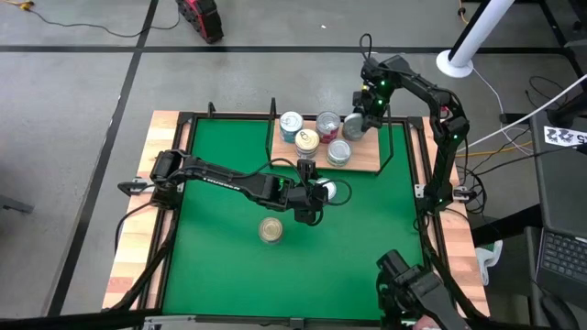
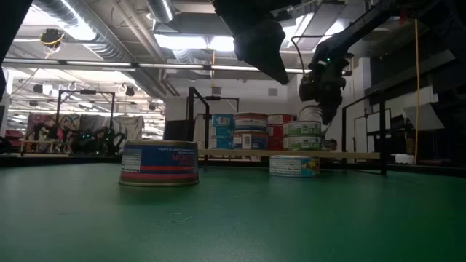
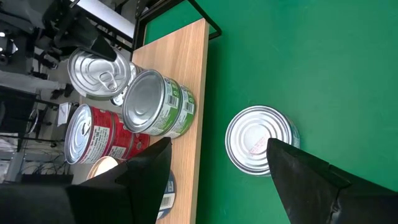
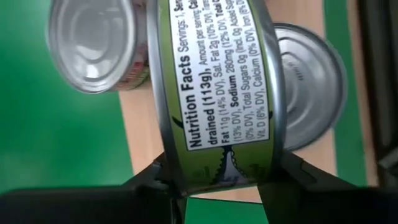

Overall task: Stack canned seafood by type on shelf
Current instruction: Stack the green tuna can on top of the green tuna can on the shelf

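Here right claw (image 4: 217, 180) clenches green tin (image 4: 214, 87) above shelf (image 1: 362, 160) rear edge; left claw (image 3: 214, 171) released, mid-mat.

You have two matte black, jointed arms built from chunky rounded segments. The left black arm (image 1: 220, 177) carries a line of small pale lettering along its long forearm link, and thin black cables trail from its base end at the left edge of the table. The right black arm (image 1: 431, 101) shows a small green indicator light near its wrist, with black cabling looping above it and more wires hanging by its base column. Your left gripper (image 3: 214, 177) has two broad, flat, dark fingers with angular tips; your right gripper (image 4: 225, 180) has similar dark, wedge-shaped fingers.
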Controlling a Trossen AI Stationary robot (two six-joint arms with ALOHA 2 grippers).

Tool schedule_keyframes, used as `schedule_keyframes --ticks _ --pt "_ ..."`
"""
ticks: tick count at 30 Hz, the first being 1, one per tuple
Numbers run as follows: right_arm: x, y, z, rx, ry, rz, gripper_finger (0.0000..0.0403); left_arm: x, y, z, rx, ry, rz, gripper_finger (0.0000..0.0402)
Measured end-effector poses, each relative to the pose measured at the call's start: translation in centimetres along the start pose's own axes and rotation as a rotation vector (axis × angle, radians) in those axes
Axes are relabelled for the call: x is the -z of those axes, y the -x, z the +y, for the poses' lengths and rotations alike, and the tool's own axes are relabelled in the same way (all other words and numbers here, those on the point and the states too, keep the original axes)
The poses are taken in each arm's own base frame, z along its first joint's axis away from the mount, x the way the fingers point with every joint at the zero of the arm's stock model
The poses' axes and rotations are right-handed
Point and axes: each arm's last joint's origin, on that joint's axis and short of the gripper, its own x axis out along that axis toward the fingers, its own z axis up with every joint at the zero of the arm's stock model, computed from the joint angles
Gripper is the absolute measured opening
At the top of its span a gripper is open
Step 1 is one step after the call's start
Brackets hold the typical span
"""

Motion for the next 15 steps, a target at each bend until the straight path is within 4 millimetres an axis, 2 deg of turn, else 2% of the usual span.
schedule_keyframes --ticks 15 --pt "-0.2 -0.24 0.81 -0.068 -0.01 -0.001 0.0141 0.0 0.0 -0.01 0.0 0.004 0.0 0.026"
